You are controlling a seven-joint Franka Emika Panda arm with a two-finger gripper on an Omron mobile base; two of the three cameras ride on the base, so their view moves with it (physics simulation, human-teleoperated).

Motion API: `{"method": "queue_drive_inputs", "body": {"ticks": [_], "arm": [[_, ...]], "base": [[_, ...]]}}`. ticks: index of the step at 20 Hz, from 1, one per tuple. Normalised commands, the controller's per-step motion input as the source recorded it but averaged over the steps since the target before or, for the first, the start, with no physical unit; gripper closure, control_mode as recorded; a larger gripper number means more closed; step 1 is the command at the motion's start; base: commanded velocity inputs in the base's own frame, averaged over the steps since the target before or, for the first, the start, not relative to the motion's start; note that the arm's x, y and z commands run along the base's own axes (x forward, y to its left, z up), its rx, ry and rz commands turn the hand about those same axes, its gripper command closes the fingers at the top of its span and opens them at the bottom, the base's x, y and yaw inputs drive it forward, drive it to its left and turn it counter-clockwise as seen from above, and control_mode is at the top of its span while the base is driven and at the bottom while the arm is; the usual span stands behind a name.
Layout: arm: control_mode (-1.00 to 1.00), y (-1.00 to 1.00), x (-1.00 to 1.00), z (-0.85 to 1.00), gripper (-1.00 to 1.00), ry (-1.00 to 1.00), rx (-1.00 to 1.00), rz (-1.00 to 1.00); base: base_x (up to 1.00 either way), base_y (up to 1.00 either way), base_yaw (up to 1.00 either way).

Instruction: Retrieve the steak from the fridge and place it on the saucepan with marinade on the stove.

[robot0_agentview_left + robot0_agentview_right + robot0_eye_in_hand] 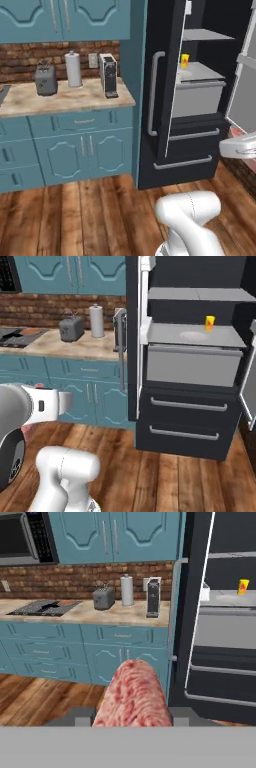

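Observation:
My gripper is shut on the steak, a reddish-pink marbled slab that rises between the two dark fingertips at the bottom of the hand view. The black fridge stands open on the right, with grey shelves and two lower drawers showing. Far off on the left of the counter lies the dark stove. At the stove's right end sits a small reddish-brown shape, the saucepan, too small to make out in detail.
A toaster, a paper towel roll and a coffee machine stand on the counter between stove and fridge. A yellow carton is on a fridge shelf. The open fridge door juts out. A microwave hangs above the stove.

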Motion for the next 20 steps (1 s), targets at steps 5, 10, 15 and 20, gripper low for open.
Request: {"method": "queue_drive_inputs", "body": {"ticks": [5,10,15,20], "arm": [[1.0,0.0,0.0,0.0,1.0,0.0,0.0,0.0],[1.0,0.0,0.0,0.0,1.0,0.0,0.0,0.0],[1.0,0.0,0.0,0.0,1.0,0.0,0.0,0.0],[1.0,0.0,0.0,0.0,1.0,0.0,0.0,0.0]], "base": [[0.0,1.0,0.0],[0.0,1.0,0.0],[0.01,1.0,0.0],[0.09,1.0,0.0]]}}
